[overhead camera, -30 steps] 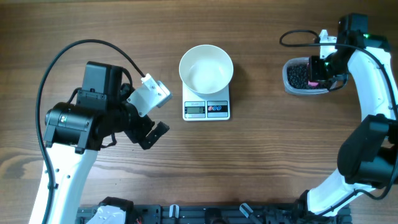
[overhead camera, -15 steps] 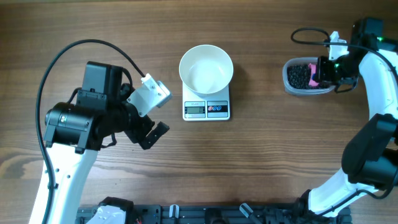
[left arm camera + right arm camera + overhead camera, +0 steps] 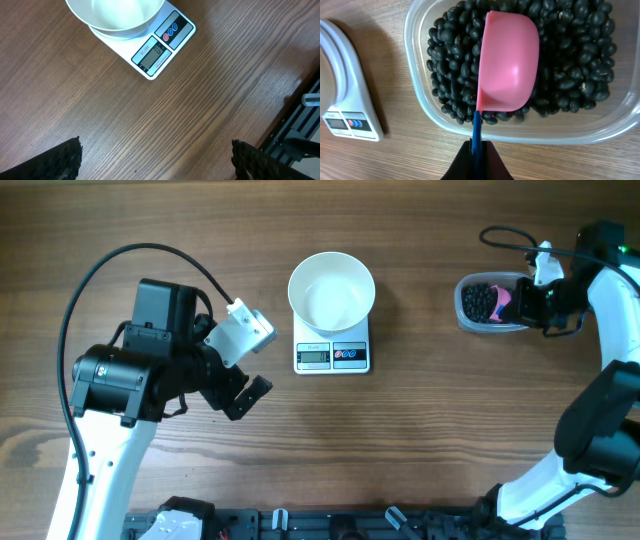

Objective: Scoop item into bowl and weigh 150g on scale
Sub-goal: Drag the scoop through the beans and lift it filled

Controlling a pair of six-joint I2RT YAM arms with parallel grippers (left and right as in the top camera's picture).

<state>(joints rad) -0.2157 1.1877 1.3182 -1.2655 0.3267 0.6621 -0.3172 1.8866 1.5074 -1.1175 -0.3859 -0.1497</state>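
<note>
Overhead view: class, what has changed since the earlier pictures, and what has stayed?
The right gripper, shut on the handle of the pink scoop, has drawn back toward the picture's right edge, uncovering the scoop and more beans in the tub. The scoop stays over the beans. The open left gripper, bowl and scale have not moved.

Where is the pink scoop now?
Overhead view, far right: the pink scoop is over the black beans in the clear tub, held by the right gripper.
</note>
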